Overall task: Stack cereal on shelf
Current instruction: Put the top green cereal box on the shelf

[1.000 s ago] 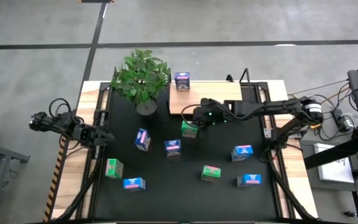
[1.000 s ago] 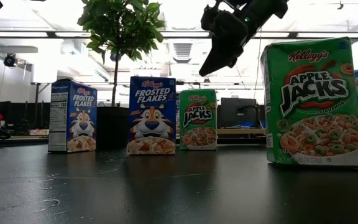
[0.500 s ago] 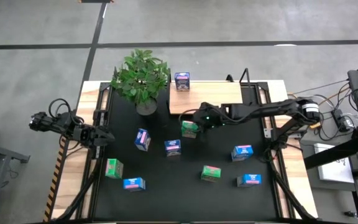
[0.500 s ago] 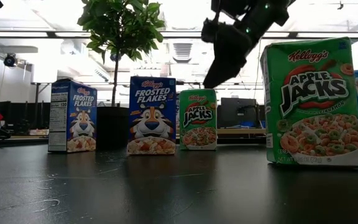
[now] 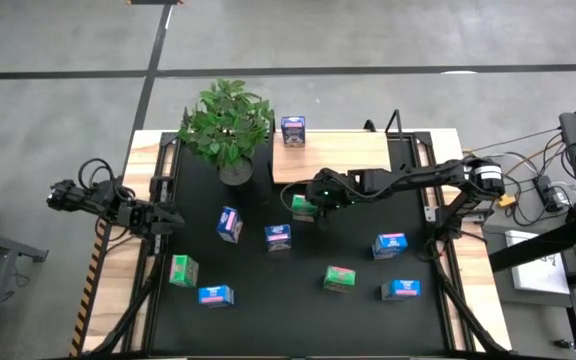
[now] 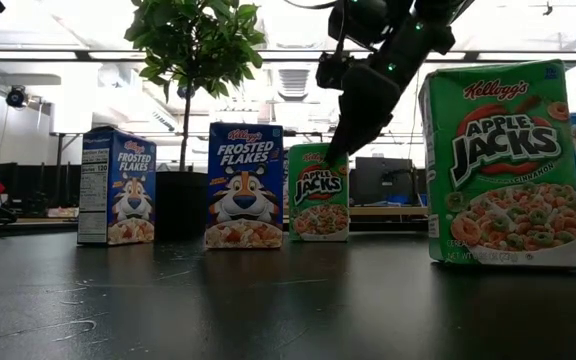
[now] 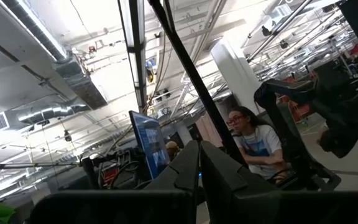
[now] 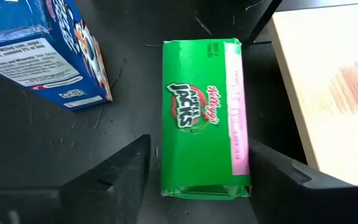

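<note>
Reaching in from the right of the high view, the right claw (image 5: pixel 315 196) is hanging spread wide directly over a green box (image 5: pixel 305 208) that is standing on the black mat (image 5: pixel 298 290) just below the shelf (image 5: pixel 330 156), near the centre of the frame. In the right wrist view the green box (image 8: pixel 206 116) is lying between the two dark fingers (image 8: pixel 114 177), one finger on each side with mat showing in the gaps, so nothing is being gripped. A blue box (image 8: pixel 51 43) is sitting close beside it, and the pale shelf (image 8: pixel 328 81) is filling the upper right corner. In the low view the claw (image 6: pixel 340 152) is coming down onto the top edge of that green box (image 6: pixel 318 192) at mid-frame.

One blue-purple box (image 5: pixel 292 130) is standing on the shelf's upper left corner. The other boxes are standing scattered over the mat, and a plant (image 5: pixel 226 122) is sitting at its upper left.

The left claw (image 5: pixel 171 220) is waiting at the left edge of the counter (image 5: pixel 118 290); in the left wrist view its fingers (image 7: pixel 218 171) are pressing together, clenched on nothing.
</note>
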You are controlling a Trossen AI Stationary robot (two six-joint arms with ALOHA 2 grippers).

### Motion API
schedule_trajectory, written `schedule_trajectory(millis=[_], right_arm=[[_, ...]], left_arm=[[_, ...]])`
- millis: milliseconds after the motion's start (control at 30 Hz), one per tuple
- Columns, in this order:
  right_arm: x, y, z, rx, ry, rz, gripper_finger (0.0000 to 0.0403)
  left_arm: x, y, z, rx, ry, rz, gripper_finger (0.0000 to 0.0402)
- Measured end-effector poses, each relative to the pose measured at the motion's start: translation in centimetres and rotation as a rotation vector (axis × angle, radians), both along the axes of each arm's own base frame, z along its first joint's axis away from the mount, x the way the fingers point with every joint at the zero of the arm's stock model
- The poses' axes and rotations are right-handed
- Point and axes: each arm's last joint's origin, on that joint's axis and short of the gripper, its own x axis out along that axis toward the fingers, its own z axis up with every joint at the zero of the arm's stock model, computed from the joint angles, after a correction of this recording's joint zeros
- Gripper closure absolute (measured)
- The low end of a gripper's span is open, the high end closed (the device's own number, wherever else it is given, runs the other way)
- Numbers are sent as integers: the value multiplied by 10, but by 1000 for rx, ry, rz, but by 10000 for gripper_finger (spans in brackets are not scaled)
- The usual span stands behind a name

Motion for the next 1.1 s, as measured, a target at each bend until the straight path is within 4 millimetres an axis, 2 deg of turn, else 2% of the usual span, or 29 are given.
schedule_trajectory(millis=[200,367,500,633,767,867,967,1100], right_arm=[[0,0,0,0,0,0,241],[1,0,3,1,3,1,261],[-1,-3,17,2,19,-5,265],[-7,-11,43,-14,34,-11,266],[-16,-29,70,-51,42,-15,266],[-27,-50,86,-83,58,-33,266],[-39,-76,93,-92,51,-28,266],[-59,-117,92,-57,26,-37,266]], left_arm=[[0,0,0,0,0,0,402],[0,0,0,-1,0,0,402],[0,0,0,-1,0,0,402],[0,0,0,0,0,-1,402],[0,0,0,0,0,-1,402],[0,0,0,0,0,-1,402],[0,0,0,0,0,0,402],[0,0,0,1,0,0,402]])
